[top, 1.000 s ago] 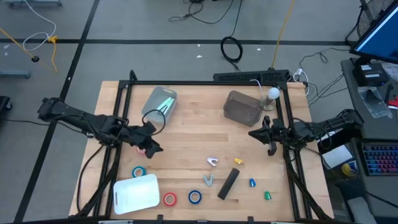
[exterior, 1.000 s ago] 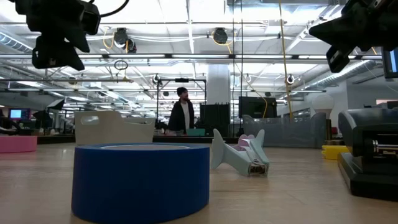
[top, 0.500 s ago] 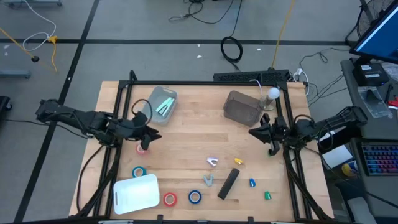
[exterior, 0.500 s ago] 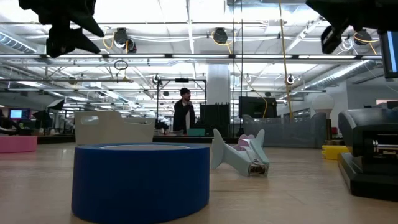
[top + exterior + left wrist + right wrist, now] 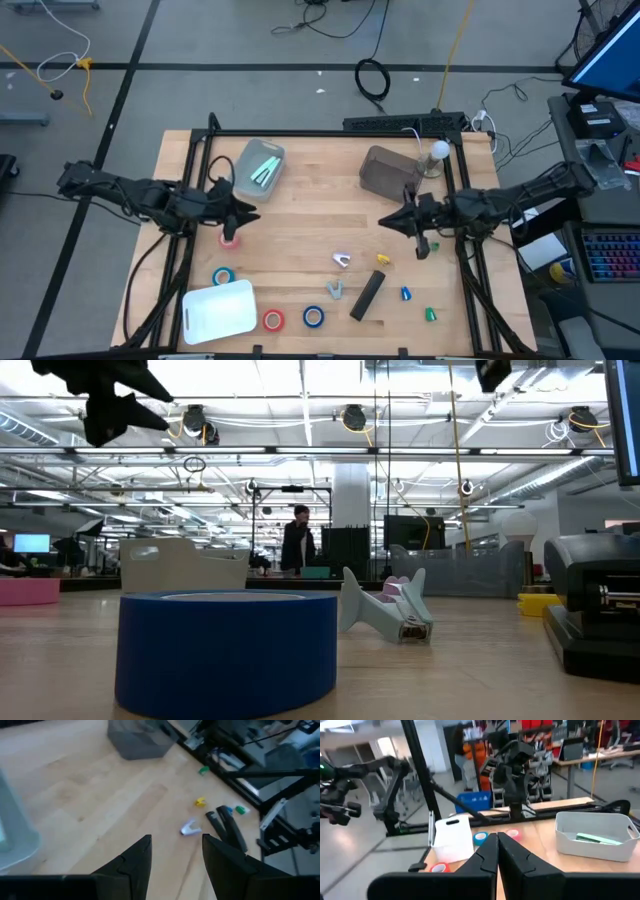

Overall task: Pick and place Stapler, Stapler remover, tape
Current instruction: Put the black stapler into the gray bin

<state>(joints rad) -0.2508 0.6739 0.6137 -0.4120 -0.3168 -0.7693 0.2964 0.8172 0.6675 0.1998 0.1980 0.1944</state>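
In the high view my left gripper (image 5: 240,212) is open and hovers high above and beside a pink tape roll (image 5: 229,238) that lies flat on the table. My right gripper (image 5: 385,222) is shut and hangs over the middle right of the table. The black stapler (image 5: 367,294) lies near the near edge. Around it lie small stapler removers: lavender (image 5: 342,260), grey (image 5: 335,289), yellow (image 5: 382,260), blue (image 5: 406,294) and green (image 5: 431,314). Other tape rolls lie flat: teal (image 5: 222,276), red (image 5: 273,320) and blue (image 5: 313,317). The left wrist view shows open fingers (image 5: 172,850); the right wrist view shows shut fingers (image 5: 497,842).
A pale bin (image 5: 258,168) holding green items stands at far left. A dark grey bin (image 5: 390,172) stands at far right, and a white container (image 5: 220,310) sits at the near left corner. A black frame (image 5: 330,132) rims the table. Bare wood lies in the middle.
My left gripper has risen from the pink tape roll and drawn slightly toward the far edge; the roll has stayed on the table. My right gripper has moved toward the table's left, over the middle, and has climbed out of the low view.
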